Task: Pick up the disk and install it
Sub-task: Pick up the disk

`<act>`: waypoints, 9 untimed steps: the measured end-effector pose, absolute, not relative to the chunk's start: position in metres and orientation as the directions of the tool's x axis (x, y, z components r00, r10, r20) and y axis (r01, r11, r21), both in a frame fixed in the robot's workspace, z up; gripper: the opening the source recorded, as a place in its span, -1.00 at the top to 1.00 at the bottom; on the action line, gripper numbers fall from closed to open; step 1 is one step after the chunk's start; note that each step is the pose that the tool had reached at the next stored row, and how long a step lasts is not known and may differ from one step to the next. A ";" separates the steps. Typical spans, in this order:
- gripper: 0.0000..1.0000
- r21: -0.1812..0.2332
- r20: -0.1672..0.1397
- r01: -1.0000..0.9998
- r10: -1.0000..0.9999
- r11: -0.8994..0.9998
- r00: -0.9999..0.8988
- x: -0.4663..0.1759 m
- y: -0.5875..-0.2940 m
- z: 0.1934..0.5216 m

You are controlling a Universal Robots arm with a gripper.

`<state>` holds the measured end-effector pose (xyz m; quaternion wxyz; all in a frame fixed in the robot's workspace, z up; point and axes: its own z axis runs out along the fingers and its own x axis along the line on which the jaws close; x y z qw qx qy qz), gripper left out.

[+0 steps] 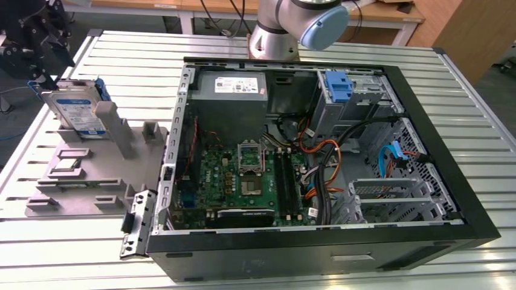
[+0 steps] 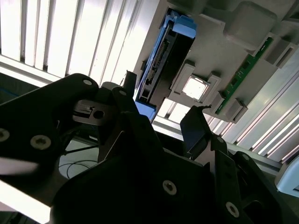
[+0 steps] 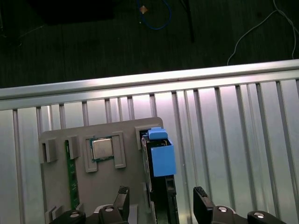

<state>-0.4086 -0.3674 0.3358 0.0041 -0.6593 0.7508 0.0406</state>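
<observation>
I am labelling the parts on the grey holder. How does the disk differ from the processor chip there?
The disk stands on its edge in a slot; the processor chip lies flat in a pocket. The disk is much larger and rectangular, with blue rails; the chip is small and square. Both sit in the grey holder.

The computer case (image 1: 451, 181) lies open on the tabletop (image 1: 64, 254). The parts fixture (image 1: 81, 187) sits just beside it, at the exterior view's left. The disk (image 1: 77, 112) stands on edge in a slot at the fixture's far end, with a processor chip (image 3: 100, 148) seated in a pocket next to it. The gripper (image 3: 161, 198) hangs over the disk, its fingers (image 3: 200, 198) one to each side and clear of it. Inside the case, the power-supply box (image 1: 231, 87) sits behind the motherboard (image 1: 241, 181).
</observation>
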 end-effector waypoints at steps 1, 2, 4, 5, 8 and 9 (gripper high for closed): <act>-0.29 0.056 -0.060 -0.990 -0.990 0.127 -0.131 -0.409 -0.367 0.336; -0.29 0.056 -0.060 -0.990 -0.990 0.127 -0.131 -0.409 -0.367 0.336; -0.29 0.056 -0.060 -0.990 -0.990 0.127 -0.131 -0.409 -0.367 0.336; -0.29 0.056 -0.060 -0.990 -0.990 0.127 -0.131 -0.409 -0.367 0.336; -0.29 0.056 -0.060 -0.990 -0.990 0.127 -0.131 -0.409 -0.367 0.336; -0.29 0.056 -0.060 -0.990 -0.990 0.127 -0.131 -0.409 -0.367 0.335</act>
